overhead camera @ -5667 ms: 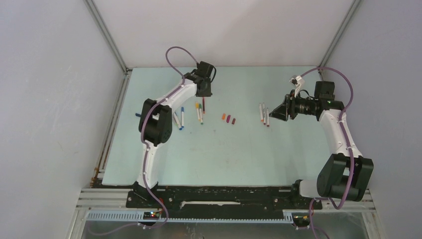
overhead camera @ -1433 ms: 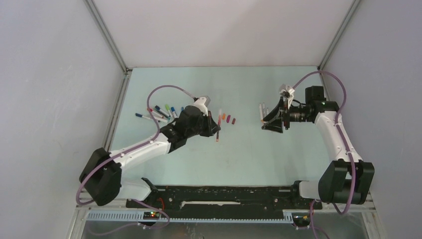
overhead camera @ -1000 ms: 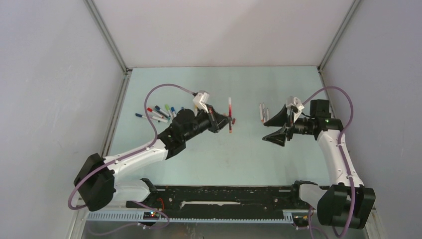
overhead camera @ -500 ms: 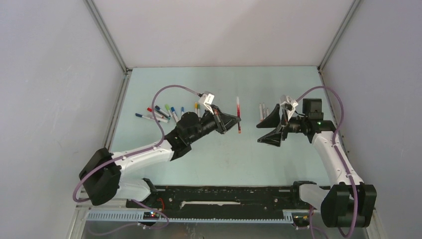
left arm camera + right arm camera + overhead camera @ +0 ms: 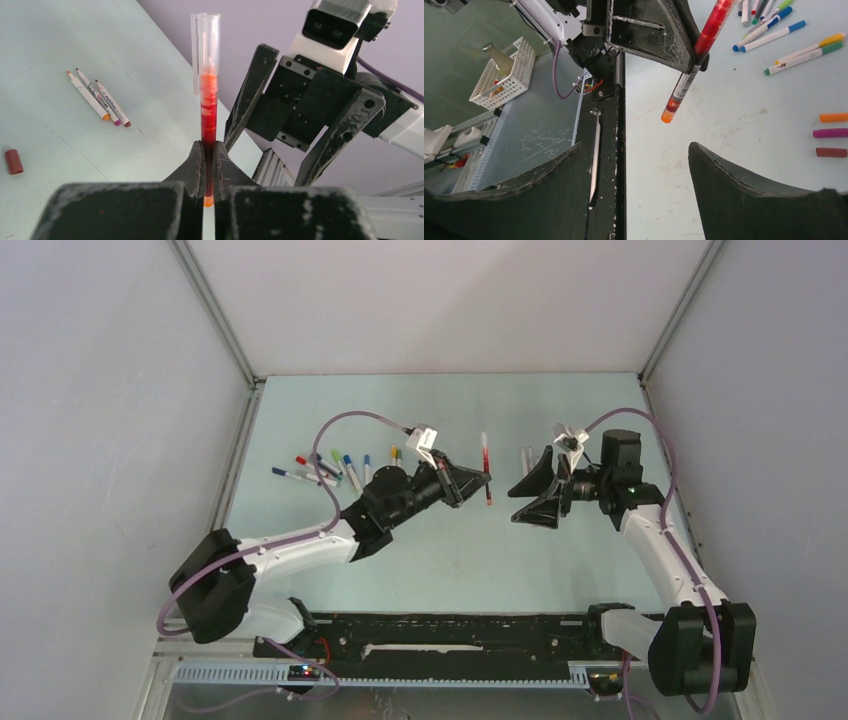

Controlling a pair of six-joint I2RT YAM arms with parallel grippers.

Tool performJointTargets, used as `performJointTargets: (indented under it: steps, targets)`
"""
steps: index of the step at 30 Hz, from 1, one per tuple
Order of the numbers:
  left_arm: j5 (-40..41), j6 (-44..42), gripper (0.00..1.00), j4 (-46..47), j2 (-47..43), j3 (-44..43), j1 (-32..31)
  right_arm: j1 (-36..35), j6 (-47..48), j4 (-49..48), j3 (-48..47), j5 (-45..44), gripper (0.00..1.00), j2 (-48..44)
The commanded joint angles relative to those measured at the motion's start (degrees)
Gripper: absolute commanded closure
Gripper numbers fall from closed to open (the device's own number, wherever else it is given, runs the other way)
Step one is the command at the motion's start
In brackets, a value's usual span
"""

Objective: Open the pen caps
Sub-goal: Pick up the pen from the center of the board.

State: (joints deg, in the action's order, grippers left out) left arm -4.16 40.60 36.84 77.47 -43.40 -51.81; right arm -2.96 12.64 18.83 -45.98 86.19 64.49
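My left gripper (image 5: pixel 478 480) (image 5: pixel 209 150) is shut on a red pen (image 5: pixel 485 466) (image 5: pixel 209 115) and holds it level above the table. The pen has a clear cap (image 5: pixel 205 47) at its far end. In the right wrist view the pen (image 5: pixel 696 60) looks tilted, orange end down. My right gripper (image 5: pixel 522 495) (image 5: pixel 635 147) is wide open and empty, facing the pen from a short gap to its right. Three loose pen caps lie on the table: orange (image 5: pixel 834 117), purple (image 5: pixel 830 133) and dark red (image 5: pixel 831 152) (image 5: pixel 13 161).
Several capped pens (image 5: pixel 325 465) (image 5: pixel 774 35) lie at the left of the table. Three uncapped barrels (image 5: pixel 97 95) (image 5: pixel 527 455) lie behind the right gripper. A white basket with a bottle (image 5: pixel 504 70) sits off the table's near side.
My left gripper has carried the red pen up and to the right, toward the right gripper. The right gripper has swung left toward it and stays open.
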Motion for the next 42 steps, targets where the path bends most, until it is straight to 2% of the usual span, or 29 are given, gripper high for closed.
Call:
performJointTargets:
  steps: [1,11,15,19,24,29,31,36,40,42]
  targets:
    - [2.0,0.9,1.0,4.2,2.1,-5.1,-0.9,-1.3,-15.3,-14.3,2.4,-2.9,0.24,0.0]
    - [1.7,2.1,1.0,6.2,6.8,-8.9,-3.0,-2.7,-25.2,-21.6,3.4,-11.6,0.25,1.1]
    - [1.9,2.1,1.0,6.7,8.0,-9.7,-3.9,-2.8,-27.2,-22.8,3.6,-13.4,0.31,1.1]
    - [1.8,2.2,1.0,6.8,8.6,-10.4,-4.3,-2.8,-28.0,-23.7,3.7,-13.1,0.46,1.3]
    - [2.1,2.1,1.0,7.0,8.1,-9.9,-4.4,-3.0,-28.3,-24.0,3.7,-13.0,0.75,1.3]
    - [1.4,2.4,0.97,6.8,7.4,-9.8,-4.5,-2.9,-27.3,-24.2,3.6,-13.4,1.0,1.2]
    - [1.0,2.6,0.87,6.7,6.7,-9.5,-4.5,-2.9,-27.1,-24.5,3.6,-12.8,1.0,0.9]
    - [2.0,0.4,0.38,1.1,1.8,-8.5,-4.0,-1.8,-23.5,-24.3,3.6,-5.5,1.0,0.8]
    - [2.3,-3.8,0.15,0.5,-3.1,-5.9,-3.7,-1.4,-19.8,-23.3,3.6,0.4,1.0,1.0]
    - [2.5,-5.2,0.12,-0.1,-4.6,-5.5,-3.4,-1.4,-19.2,-23.0,3.6,1.4,1.0,1.2]
